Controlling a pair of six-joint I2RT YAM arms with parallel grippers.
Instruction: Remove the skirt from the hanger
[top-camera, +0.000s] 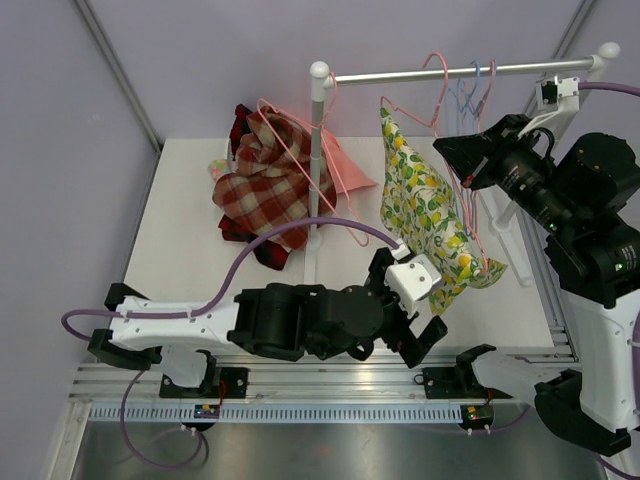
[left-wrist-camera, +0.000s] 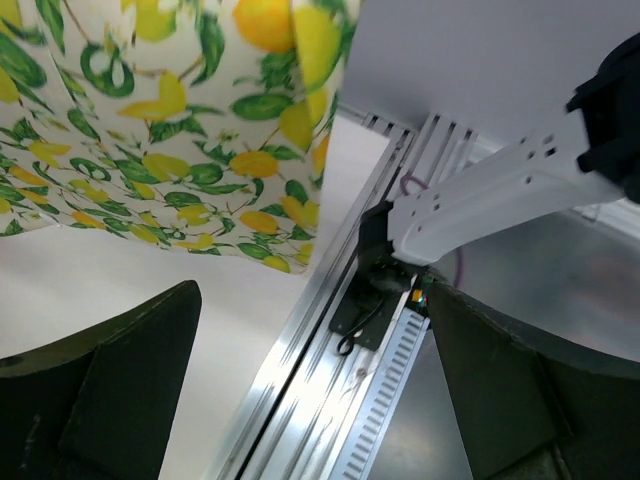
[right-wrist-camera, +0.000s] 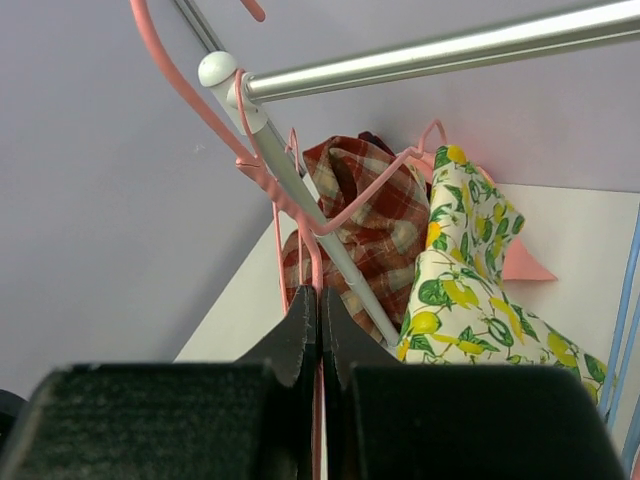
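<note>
The lemon skirt (top-camera: 430, 215) hangs under the rail (top-camera: 450, 72) on a pink hanger (top-camera: 437, 95). Its bottom corner hangs well above the tabletop (top-camera: 190, 230). My right claw (right-wrist-camera: 319, 305) is up just below the rail, pressed together and pinching the hanger's thin wire. My left claw (top-camera: 410, 298) is well above the tabletop, in front of the rail, spread wide open with nothing in it. It sits just below the skirt's bottom edge. A checked cloth (top-camera: 265, 185) lies in a heap by the rail's left end.
</note>
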